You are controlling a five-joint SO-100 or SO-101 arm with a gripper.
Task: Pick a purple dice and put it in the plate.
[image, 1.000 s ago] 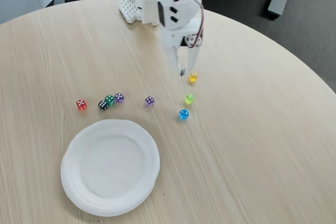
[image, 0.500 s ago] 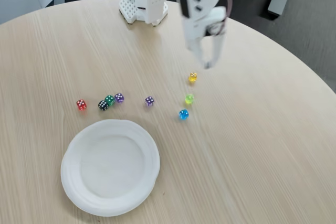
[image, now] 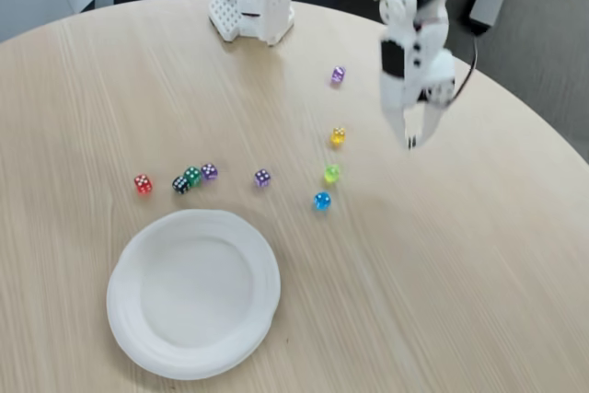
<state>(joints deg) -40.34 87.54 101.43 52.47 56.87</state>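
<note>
The purple dice lies on the wooden table, in the middle of the row of dice and above the plate's right side. The plate is large, white and round, and sits near the front left with nothing in it. My gripper hangs from the white arm at the right, pointing down over bare table. It is to the right of the yellow die and well away from the purple dice. Its fingers meet at the tips and hold nothing.
Two paler purple dice lie at the back and in the left cluster, beside green, black and red dice. Lime and blue dice lie below the yellow one. The arm's base stands at the back.
The arm has swung from above the yellow die to the right and slightly toward the front, uncovering the pale purple die at the back. No die has moved.
</note>
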